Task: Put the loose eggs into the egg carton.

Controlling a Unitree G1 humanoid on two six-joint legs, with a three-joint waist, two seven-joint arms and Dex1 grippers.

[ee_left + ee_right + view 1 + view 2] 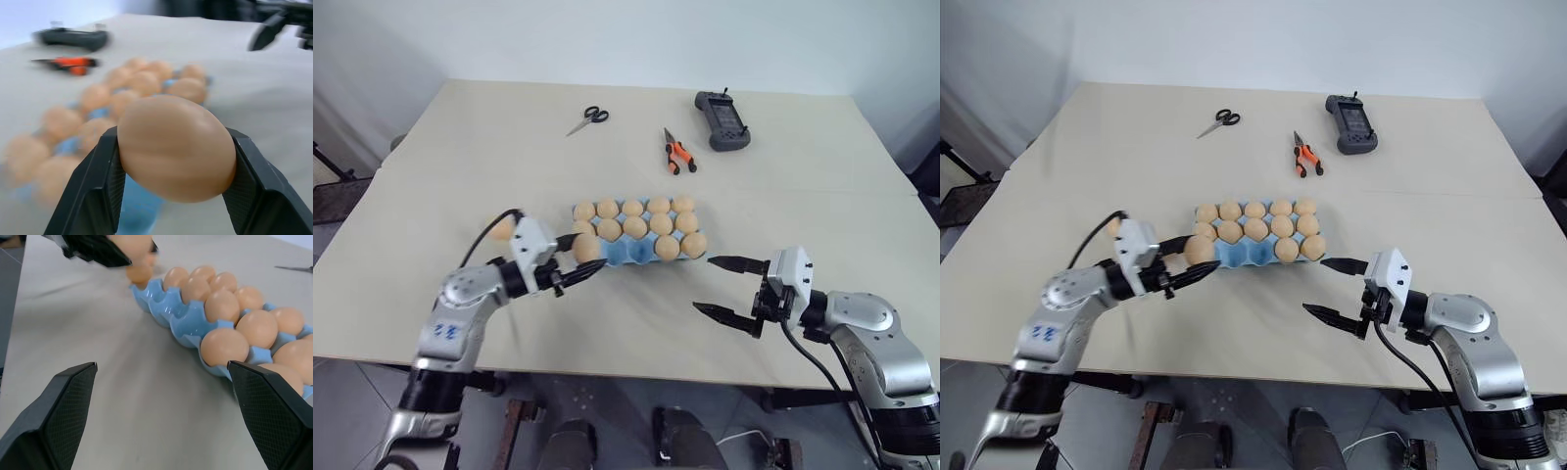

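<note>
Eggs [222, 305] smooth, matt; egg carton [188, 322] glossy blue plastic; table [509, 147] matt, pale.

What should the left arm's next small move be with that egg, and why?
Probably ease the left gripper forward over an empty front-row cup of the egg carton and lower. Its fingers are clamped on an egg at the carton's near-left corner, and the front row shows bare blue cups. The right gripper hangs open, clear.
</note>
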